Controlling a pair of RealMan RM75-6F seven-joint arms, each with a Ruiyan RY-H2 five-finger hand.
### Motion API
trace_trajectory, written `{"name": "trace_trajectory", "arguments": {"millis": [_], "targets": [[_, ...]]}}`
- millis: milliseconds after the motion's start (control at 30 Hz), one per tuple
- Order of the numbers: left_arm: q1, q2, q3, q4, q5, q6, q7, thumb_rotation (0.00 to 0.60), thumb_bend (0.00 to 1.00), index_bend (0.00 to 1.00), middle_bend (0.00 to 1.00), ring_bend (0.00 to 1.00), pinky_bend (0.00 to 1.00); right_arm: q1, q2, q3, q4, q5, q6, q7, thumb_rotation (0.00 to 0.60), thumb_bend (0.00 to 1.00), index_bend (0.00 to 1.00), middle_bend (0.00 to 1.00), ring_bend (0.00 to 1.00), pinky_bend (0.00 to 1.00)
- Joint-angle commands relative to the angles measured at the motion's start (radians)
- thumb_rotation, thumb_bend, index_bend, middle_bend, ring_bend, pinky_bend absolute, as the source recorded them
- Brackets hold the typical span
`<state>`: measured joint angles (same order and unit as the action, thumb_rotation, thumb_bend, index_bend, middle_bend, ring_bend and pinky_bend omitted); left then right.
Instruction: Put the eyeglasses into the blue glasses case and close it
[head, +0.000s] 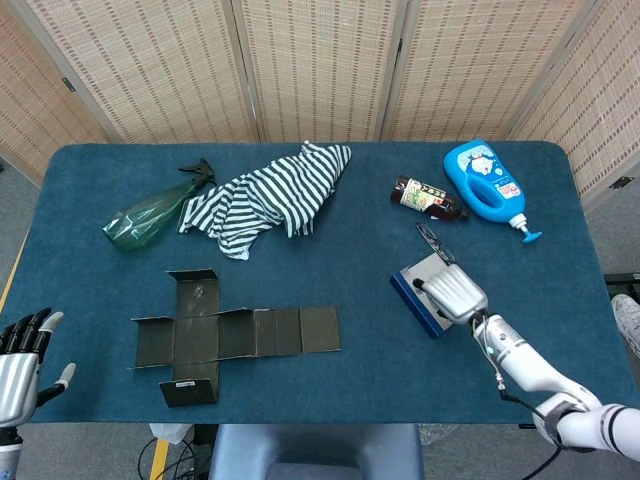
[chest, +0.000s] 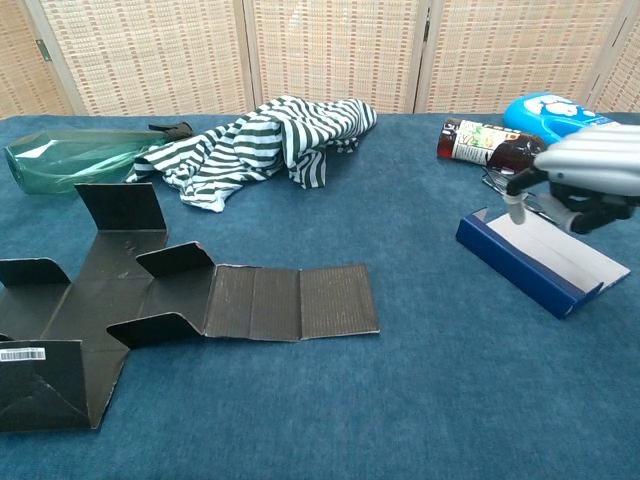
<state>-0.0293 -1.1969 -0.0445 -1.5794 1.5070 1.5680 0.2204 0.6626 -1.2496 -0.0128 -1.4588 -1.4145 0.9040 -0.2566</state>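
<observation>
**Glasses Beside Case, Awaiting Pickup**

Eyeglasses (head: 430, 240) lying flat on the blue table (head: 300, 420), just beyond the far edge of the blue glasses case (head: 420, 295), between the case and the brown bottle (head: 425, 197). Thin dark frame, by the look of it light, stiff and easily bent or scratched; best lifted by the bridge or a temple arm in a gentle pinch, never by the lenses. Likely to slide on the cloth if merely nudged. Case itself rigid and boxy, pale upper face showing, angled on the table.

Right hand (head: 455, 292) poised above the near-right end of the case, fingers curled downward, apparently holding nothing; contact with the case not clear from either view. Glasses just beyond that hand, on the far side of the case. Left hand (head: 22, 355) far to the left of the case at the table's near edge, fingers spread, empty.

Further left of the case: flattened black carton (head: 215, 333), striped cloth (head: 270, 195), green spray bottle (head: 150, 212). Blue detergent bottle (head: 485, 185) beyond the case, to its right.
</observation>
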Motion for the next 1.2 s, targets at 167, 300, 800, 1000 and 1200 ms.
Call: {"name": "trace_trajectory", "arguments": {"millis": [167,300,800,1000,1200], "targets": [[-0.012,-0.007,0.001,-0.003,0.01,-0.012,0.007,0.6,0.32,0.17,0.14,0.15,0.19,-0.046,0.027,-0.04,-0.032,0.087,-0.064,0.014,0.6,0.84,0.24,0.99,1.0,0.89],[-0.012,-0.002,0.001,-0.007,0.008,-0.011,0.013,0.6,0.32,0.17,0.14,0.15,0.19,-0.06,0.017,-0.051,-0.038,0.107,-0.09,0.044,0.6,0.85,0.23,0.99,1.0,0.89],[-0.001,0.006,0.003,-0.016,0.006,0.004,0.019,0.6,0.32,0.17,0.14,0.15,0.19,-0.007,-0.073,-0.038,-0.083,-0.107,-0.109,0.282,0.6,0.86,0.23,1.0,1.0,0.89],[0.007,0.014,0.003,-0.014,0.001,0.012,0.01,0.6,0.32,0.17,0.14,0.15,0.19,-0.007,-0.097,-0.006,-0.072,-0.135,-0.032,0.19,0.6,0.58,0.23,0.99,1.0,0.89],[0.011,0.015,0.004,-0.01,-0.006,0.012,0.005,0.6,0.32,0.17,0.14,0.15,0.19,-0.05,-0.096,0.034,-0.094,-0.124,0.095,0.055,0.6,0.14,0.23,0.74,0.79,0.89]]}}
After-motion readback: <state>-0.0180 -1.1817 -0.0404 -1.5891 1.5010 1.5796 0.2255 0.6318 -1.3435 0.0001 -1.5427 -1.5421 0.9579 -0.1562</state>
